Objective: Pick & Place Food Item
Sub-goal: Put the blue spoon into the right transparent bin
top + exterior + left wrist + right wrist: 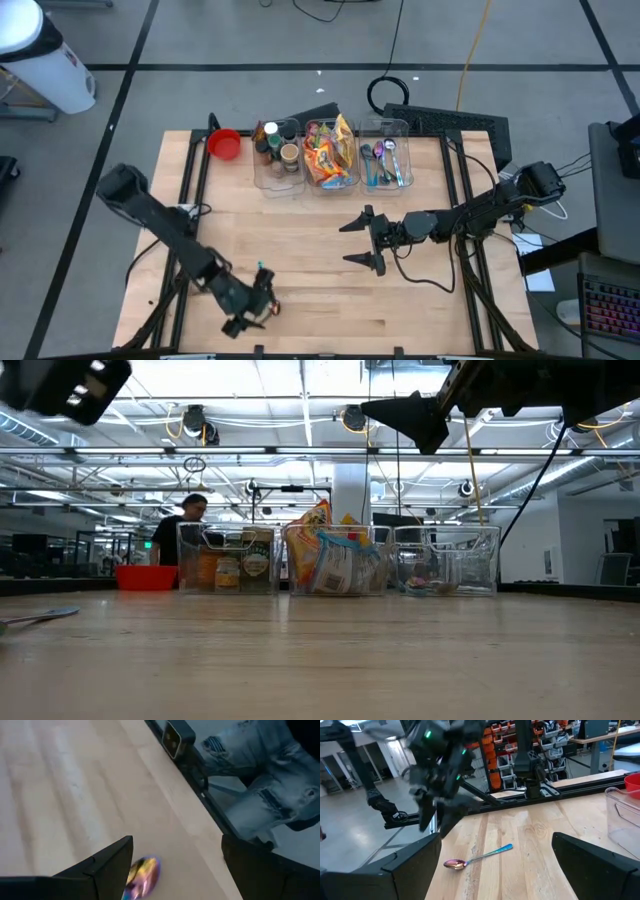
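The left gripper [252,300], fingers spread, hovers over the spoon [478,857]; I'd centre on its handle before closing. Right gripper [360,242] waits spread.

Bright ceiling lights [200,422] wash my desk [300,250] evenly, leaving soft shadows. My left wrist view smears with motion blur; the spoon [141,874] there is out of focus.
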Tool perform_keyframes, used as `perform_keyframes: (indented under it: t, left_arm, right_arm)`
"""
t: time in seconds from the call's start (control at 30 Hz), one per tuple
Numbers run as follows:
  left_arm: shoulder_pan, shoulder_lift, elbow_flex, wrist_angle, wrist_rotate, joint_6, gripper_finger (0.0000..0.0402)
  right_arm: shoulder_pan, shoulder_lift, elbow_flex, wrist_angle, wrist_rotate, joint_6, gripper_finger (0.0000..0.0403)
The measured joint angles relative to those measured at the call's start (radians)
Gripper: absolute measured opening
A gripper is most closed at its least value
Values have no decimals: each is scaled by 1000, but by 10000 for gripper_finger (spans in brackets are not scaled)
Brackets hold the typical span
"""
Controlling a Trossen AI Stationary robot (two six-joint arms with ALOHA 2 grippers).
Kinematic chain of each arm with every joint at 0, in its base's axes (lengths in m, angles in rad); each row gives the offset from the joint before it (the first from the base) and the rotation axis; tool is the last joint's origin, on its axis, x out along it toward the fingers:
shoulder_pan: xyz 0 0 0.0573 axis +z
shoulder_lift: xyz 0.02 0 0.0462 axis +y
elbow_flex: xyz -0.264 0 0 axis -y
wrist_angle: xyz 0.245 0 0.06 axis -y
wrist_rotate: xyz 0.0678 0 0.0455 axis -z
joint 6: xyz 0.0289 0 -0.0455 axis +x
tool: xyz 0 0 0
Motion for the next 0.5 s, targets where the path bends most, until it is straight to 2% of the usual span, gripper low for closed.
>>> perform_keyframes:
  t: [0.1, 0.27, 0.5]
  left_arm:
    - [-21, 97, 0, 92, -76, 2, 312]
    - [-38, 213, 1, 101, -247, -53, 312]
    - [-93, 287, 2, 125, -267, -136, 312]
  right_arm:
    - [0, 0, 0, 0, 0, 0, 375]
    - [0, 0, 0, 5, 0, -2, 375]
    - [0, 0, 0, 8, 0, 7, 375]
